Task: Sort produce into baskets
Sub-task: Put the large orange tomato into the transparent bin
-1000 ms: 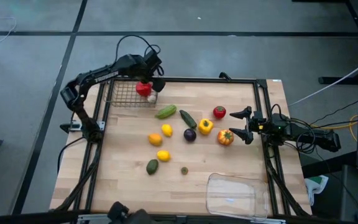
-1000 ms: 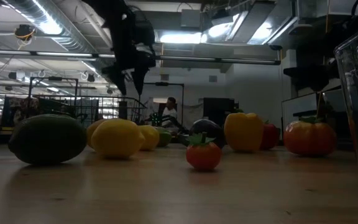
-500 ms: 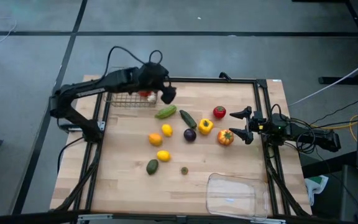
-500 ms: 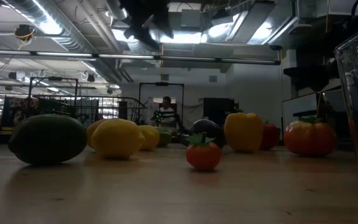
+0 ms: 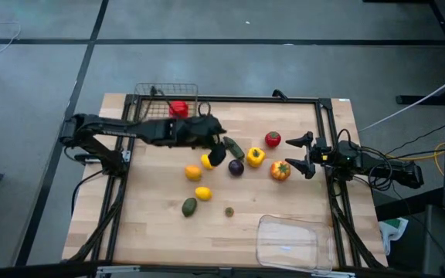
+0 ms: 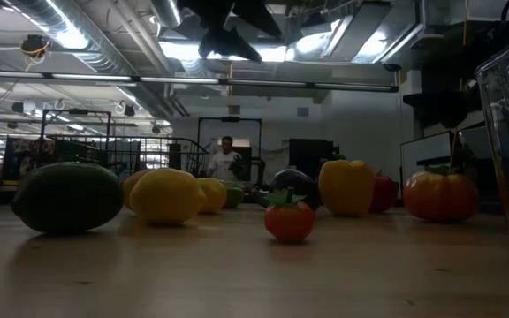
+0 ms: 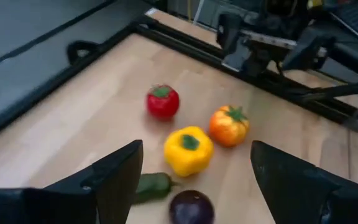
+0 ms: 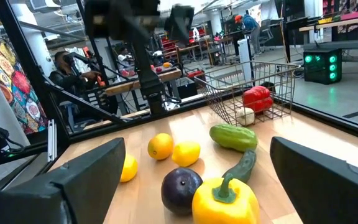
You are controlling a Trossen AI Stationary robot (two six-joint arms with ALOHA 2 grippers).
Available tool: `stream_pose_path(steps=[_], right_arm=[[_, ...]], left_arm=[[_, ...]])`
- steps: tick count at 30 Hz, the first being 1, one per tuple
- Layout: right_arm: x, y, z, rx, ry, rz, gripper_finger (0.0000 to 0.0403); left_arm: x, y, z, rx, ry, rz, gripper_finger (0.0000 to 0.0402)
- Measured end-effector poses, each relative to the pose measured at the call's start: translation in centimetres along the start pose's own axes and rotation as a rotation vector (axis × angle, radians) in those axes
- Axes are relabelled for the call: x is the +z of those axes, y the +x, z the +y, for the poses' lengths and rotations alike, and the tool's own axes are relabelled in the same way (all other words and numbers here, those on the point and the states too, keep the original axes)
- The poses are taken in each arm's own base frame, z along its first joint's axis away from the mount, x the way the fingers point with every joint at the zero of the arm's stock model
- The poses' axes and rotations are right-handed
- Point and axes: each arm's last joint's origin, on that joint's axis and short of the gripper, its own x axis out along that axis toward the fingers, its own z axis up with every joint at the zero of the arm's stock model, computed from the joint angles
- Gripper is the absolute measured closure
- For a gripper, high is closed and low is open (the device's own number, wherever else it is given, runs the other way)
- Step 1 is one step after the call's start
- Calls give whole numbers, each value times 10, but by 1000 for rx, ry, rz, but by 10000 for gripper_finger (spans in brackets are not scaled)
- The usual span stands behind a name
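Left gripper (image 5: 216,153) fingers apart, empty, above dark green cucumber (image 5: 233,147); right gripper (image 5: 298,153) wide apart beside orange-red tomato (image 5: 280,171), table right edge.

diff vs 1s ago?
The left pincer left the wire basket and swung out over the produce in the table's middle; it is open and empty. The red pepper lies in the basket, now uncovered. The right pincer stayed open at the table's right edge beside the orange tomato. The loose produce and the clear tray did not move.
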Motion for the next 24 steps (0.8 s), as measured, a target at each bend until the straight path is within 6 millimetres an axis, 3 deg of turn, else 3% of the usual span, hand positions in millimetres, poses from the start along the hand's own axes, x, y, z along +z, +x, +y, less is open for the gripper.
stream_pose_path(steps=[9,24], right_arm=[[-2,0,0,25,8,27,4],[0,0,0,9,73,5,4]], left_arm=[[-39,11,-13,-100,-19,-81,107],[-59,7,-29,-168,-19,-84,107]])
